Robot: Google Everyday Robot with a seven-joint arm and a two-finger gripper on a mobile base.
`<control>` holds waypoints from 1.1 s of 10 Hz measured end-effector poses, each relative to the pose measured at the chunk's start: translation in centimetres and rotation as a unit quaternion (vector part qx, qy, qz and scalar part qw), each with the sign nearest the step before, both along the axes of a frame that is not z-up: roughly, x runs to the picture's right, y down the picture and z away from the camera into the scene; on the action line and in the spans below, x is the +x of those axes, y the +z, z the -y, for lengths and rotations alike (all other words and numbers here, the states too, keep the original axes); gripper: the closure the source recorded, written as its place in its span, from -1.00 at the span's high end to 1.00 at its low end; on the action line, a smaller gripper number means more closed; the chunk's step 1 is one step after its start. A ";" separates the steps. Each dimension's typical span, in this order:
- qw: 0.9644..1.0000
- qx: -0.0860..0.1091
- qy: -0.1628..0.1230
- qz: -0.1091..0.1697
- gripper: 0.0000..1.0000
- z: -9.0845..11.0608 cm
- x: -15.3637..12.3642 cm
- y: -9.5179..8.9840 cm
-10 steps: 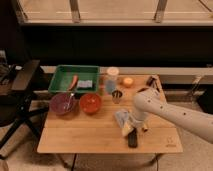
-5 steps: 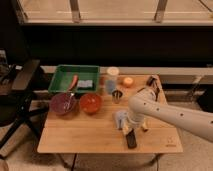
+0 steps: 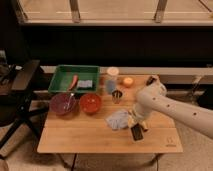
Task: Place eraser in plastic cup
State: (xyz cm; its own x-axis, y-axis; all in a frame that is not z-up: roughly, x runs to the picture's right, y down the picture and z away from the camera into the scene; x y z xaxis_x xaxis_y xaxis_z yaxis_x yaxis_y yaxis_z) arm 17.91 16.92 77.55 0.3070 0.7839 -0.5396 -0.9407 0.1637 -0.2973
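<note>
My claw (image 3: 134,123) sits shut on the far end of the black oblong eraser (image 3: 136,133), near the front edge of the wooden counter (image 3: 85,136). I judge it stiff and light, best pinched across its narrow sides.

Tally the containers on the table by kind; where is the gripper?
Cups: 3: cream-white cup, plastic cup, metal cup
Bowls: 2: purple bowl, red bowl
Trays: 1: green tray
Total: 6
Gripper: shut on the eraser, beside the cloth.
</note>
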 end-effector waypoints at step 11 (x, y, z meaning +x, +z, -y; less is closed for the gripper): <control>0.986 0.106 0.081 0.098 -1.00 15.8 0.9 -3.0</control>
State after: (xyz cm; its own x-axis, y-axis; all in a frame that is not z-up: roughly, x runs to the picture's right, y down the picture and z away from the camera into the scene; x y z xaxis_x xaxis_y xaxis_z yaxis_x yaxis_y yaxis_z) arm 18.79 1.15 74.55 0.2508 0.9200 -0.3011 -0.8875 0.0944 -0.4510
